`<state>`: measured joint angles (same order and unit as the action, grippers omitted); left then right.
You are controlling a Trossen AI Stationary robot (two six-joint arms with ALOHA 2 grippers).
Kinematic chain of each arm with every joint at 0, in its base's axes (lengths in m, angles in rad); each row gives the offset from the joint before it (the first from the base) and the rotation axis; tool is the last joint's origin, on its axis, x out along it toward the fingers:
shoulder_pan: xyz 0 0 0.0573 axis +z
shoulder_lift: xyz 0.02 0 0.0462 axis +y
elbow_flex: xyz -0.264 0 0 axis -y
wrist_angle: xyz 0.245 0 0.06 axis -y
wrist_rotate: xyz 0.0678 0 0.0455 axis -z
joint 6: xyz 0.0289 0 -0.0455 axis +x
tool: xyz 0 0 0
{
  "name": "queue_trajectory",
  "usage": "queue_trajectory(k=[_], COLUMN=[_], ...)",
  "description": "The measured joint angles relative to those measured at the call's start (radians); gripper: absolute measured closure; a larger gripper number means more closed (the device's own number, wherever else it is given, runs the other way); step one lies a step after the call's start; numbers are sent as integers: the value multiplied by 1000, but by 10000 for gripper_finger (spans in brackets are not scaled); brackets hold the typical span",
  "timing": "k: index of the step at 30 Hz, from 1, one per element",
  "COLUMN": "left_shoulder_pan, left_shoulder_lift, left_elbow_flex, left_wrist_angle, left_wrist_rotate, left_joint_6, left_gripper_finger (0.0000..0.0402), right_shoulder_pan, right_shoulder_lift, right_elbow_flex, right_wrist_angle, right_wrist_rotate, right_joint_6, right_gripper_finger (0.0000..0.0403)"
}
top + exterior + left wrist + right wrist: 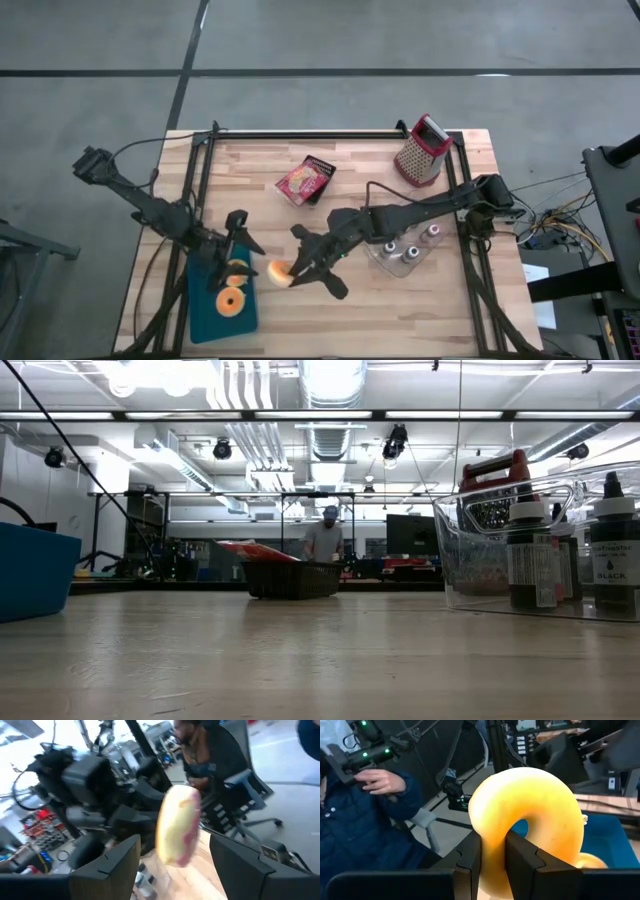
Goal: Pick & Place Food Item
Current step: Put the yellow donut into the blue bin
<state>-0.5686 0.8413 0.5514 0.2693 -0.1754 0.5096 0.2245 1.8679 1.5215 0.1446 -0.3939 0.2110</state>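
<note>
Spanning wooden table (400,300), grey concrete floor (300,35)

— What sits toward twelve o'clock on the wooden table (420,310)?
— A red snack packet (305,180) rests tilted in a black basket there, with a red box grater (423,150) well apart at two o'clock.
— And at three o'clock?
— A clear container (400,255) holds small dark-capped bottles (527,555).
— Beyond the table?
— A person (324,538) stands far back; another, in a blue sleeve (355,835), holds a dark device.
</note>
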Motion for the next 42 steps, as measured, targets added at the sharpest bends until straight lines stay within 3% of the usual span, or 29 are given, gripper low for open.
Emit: queue_trajectory(k=[21, 31, 42], left_shoulder_pan=[115, 116, 118], left_shoulder_lift=[140, 140, 140], left_elbow_flex=[0, 0, 0], left_wrist_angle=[120, 126, 180], left_wrist_rotate=[58, 249, 186], left_joint_6=[-27, -47, -46], left_gripper_finger=[158, 158, 158], right_shoulder_pan=[-14, -13, -14], right_shoulder_lift=[1, 1, 1], right_elbow_flex=[0, -3, -4], right_wrist_angle=[17, 17, 17], right_wrist_rotate=[0, 0, 3], right_joint_6=[-54, -54, -54], right_gripper_finger=[335, 335, 335])
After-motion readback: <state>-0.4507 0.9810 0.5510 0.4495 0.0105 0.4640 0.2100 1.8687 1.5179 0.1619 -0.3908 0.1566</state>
